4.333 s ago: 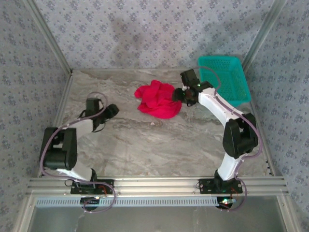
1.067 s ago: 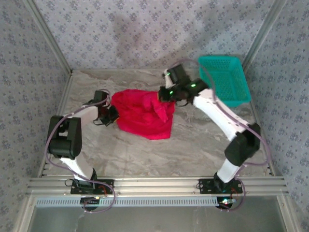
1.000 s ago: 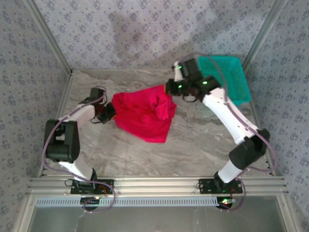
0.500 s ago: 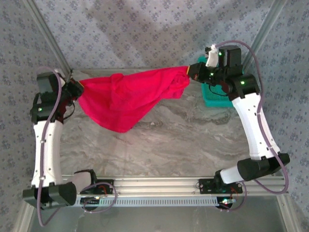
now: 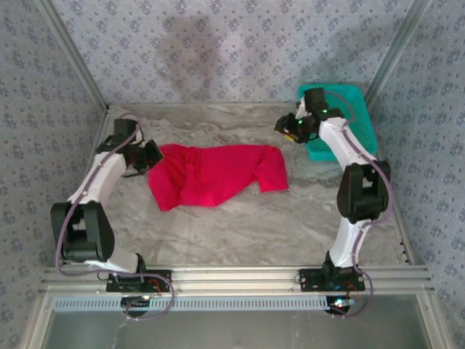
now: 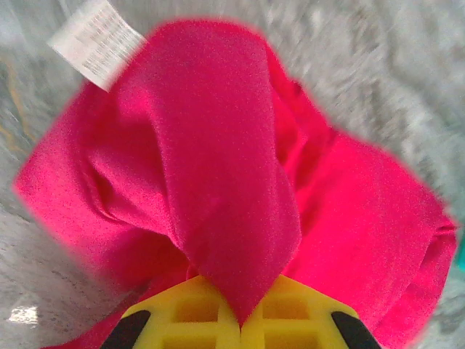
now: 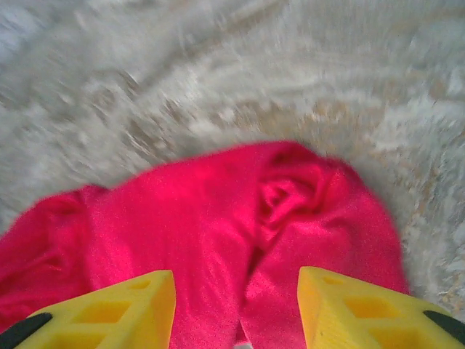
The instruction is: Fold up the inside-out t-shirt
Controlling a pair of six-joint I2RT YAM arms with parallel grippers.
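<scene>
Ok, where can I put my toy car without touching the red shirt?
The widest bare patch is the marble tabletop in front, between the bright red cloth t-shirt and the arm bases. A thinner strip runs behind the shirt along the back wall. It is crowded at the left gripper, shut on the shirt, and around the teal plastic mesh basket.

a little while ago the t-shirt (image 5: 214, 174) was a small bunched heap in the middle of the surface (image 5: 240, 225). then the two claws pulled it wide and it hung stretched in the air between them. now it lies spread out long on the surface. the right claw (image 5: 286, 129) has let go of its end, and its fingers now stand apart over the cloth. the left claw (image 5: 149, 155) is still shut at the shirt's left end.
</scene>
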